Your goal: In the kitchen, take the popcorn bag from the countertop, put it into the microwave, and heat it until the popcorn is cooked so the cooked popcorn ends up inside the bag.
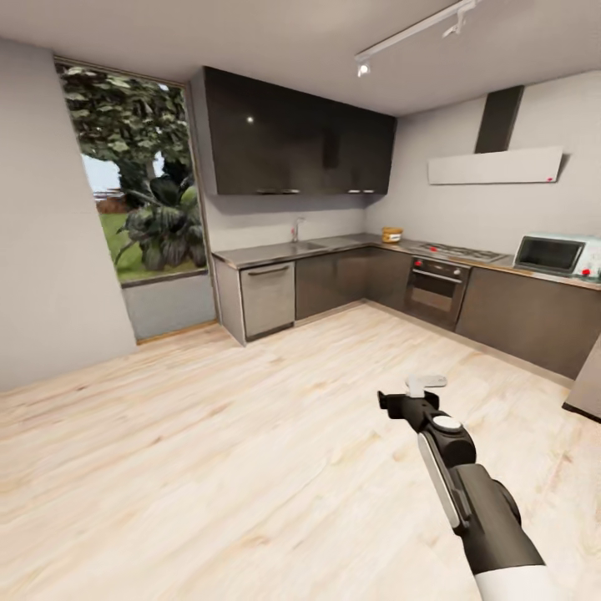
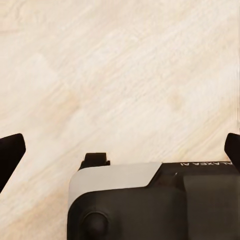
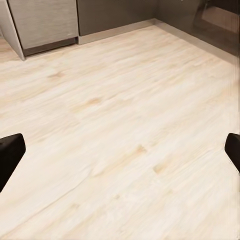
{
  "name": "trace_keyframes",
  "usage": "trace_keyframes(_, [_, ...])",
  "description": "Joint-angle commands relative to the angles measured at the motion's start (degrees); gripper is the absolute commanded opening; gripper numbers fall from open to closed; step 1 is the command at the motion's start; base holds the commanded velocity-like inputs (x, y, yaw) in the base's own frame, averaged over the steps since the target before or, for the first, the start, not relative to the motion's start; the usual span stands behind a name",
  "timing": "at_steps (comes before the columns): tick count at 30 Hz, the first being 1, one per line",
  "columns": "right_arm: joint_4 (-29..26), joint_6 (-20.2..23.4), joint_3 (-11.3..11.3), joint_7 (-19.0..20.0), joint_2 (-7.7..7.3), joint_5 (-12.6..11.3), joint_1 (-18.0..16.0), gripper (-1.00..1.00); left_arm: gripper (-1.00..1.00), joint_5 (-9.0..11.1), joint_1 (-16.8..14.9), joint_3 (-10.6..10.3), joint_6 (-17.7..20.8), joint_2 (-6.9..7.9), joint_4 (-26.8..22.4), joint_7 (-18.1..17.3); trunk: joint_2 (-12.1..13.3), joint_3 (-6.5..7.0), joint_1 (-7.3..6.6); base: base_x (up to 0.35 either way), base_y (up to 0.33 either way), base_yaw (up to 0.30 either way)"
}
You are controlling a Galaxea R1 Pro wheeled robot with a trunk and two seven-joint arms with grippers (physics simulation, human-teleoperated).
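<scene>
The robot is on its approach across the wooden floor (image 1: 209, 434), both grippers spread wide and empty; the popcorn bag (image 1: 391, 234) sits on the far countertop (image 1: 334, 244), left of the microwave (image 1: 558, 255), so it must drive closer.

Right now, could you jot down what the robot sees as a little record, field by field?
Place: kitchen with a pale wooden floor
Popcorn bag: small tan thing on the countertop in the far corner
Microwave: on the counter at the right, door shut
Hob: between bag and microwave
Right gripper: open, empty, over the floor
Left gripper: open, empty, over the floor
Stage: robot far from the counter
</scene>
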Motion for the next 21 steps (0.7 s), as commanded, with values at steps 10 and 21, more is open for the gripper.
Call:
trace_keyframes(10, [0.11,0.22,0.70,-0.60,-0.05,0.11,-0.06,1.00,1.00,0.24,0.02,0.04,-0.20,0.00,0.04,0.05,-0.04,-0.17,0.03,0.310,-0.175,-0.069])
trace_keyframes(21, [0.72,0.05,0.77,-3.12,-0.02,-0.01,-0.06,1.00,1.00,0.24,0.02,0.03,-0.20,0.00,0.04,0.05,-0.04,-0.66,0.03,0.329,-0.128,-0.252])
